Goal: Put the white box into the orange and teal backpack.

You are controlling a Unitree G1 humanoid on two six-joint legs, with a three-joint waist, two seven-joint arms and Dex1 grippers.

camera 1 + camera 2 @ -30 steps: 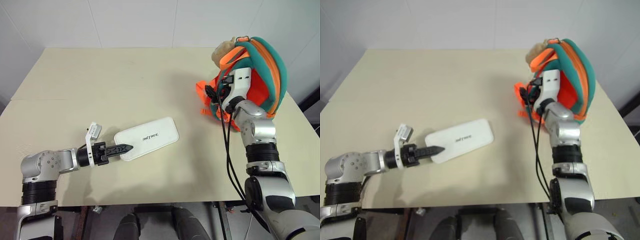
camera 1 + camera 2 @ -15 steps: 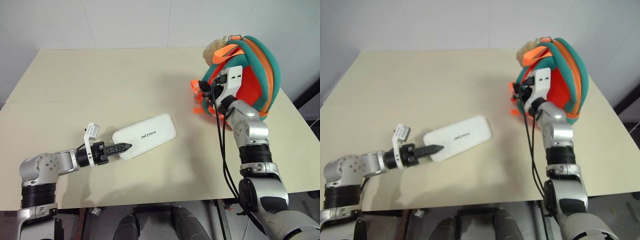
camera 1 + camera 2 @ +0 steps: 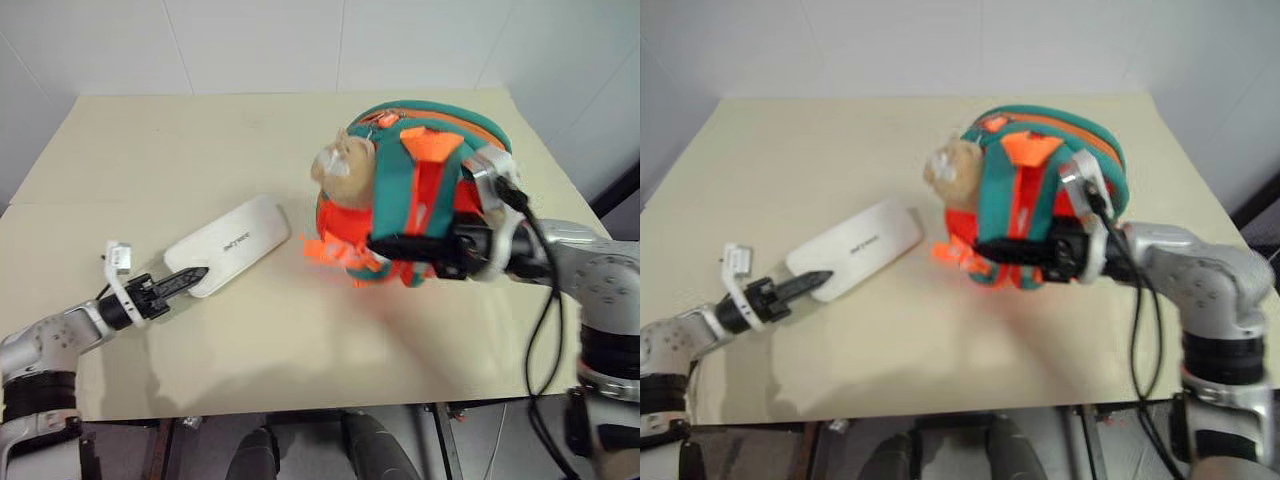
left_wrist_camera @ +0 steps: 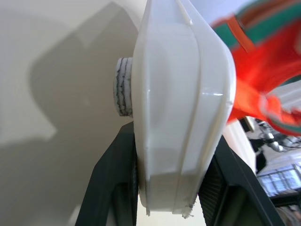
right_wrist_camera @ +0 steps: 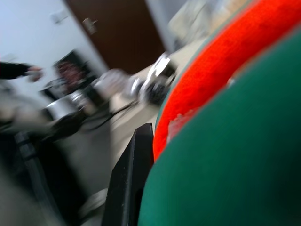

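Gripping the near end of the white box, your left gripper is clamping the case by its thickness: in the left wrist view the two black fingers are pressing against its two broad faces. The box is held just off the beige table, its long axis running away from those fingers and to the right, so its free end is pointing toward the orange and teal backpack.

Your right gripper is reaching across from the right, clenched on the backpack's lower edge, where a black finger is lying hard against the orange and teal fabric. The bag is sitting near the table's middle, with the beige plush cat head facing the box and the orange straps turned upward.

The free end of the box and the bag are near each other but apart. I judge that the coming move is turning on this line-up: the left arm is the one carrying the box, and the push is going along its long axis. You are not yet seeing an open mouth on the side facing the box, so the bag is probably needing a turn first.
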